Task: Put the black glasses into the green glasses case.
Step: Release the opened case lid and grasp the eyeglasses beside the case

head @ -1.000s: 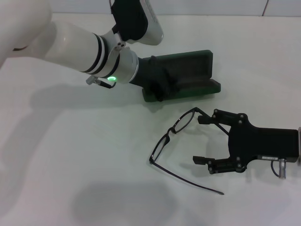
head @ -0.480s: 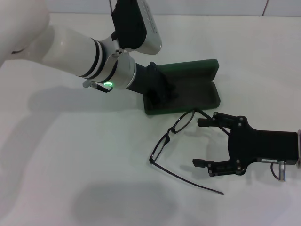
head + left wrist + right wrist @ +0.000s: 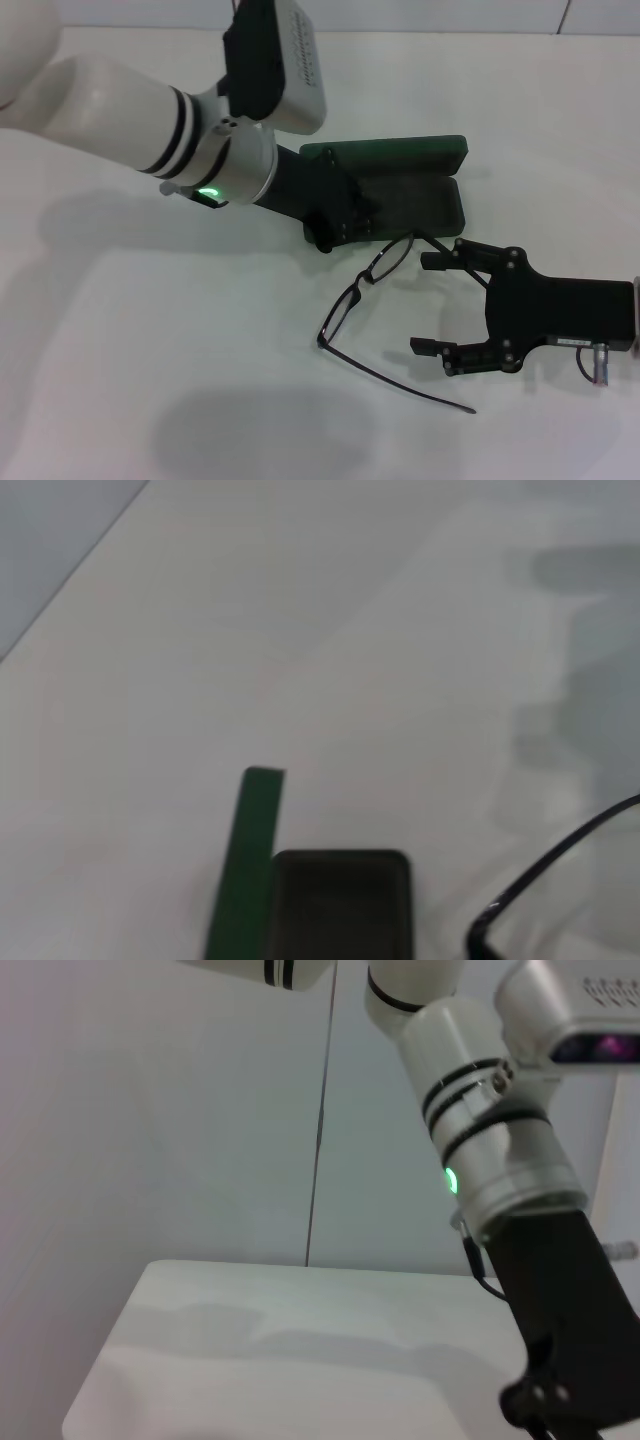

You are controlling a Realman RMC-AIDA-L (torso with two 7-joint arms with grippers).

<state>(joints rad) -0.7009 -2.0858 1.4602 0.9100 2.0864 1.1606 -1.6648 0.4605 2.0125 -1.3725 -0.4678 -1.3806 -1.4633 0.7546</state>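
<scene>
The green glasses case (image 3: 400, 185) lies open on the worktop (image 3: 150, 380), the left gripper (image 3: 335, 215) at its near end, jaws hidden, so their state cannot be told. The black glasses (image 3: 375, 300) lie just before the case, one temple between the right gripper (image 3: 432, 302)'s spread jaws. The left gripper is still at the case; next, moving away.

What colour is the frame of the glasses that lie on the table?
Black. The thin frame of the black glasses shows best in the head view.

You have a plain white table (image 3: 150, 400) under everything, with soft grey shadows lying across it, and a pale panelled wall (image 3: 200, 1110) standing behind its far edge.
</scene>
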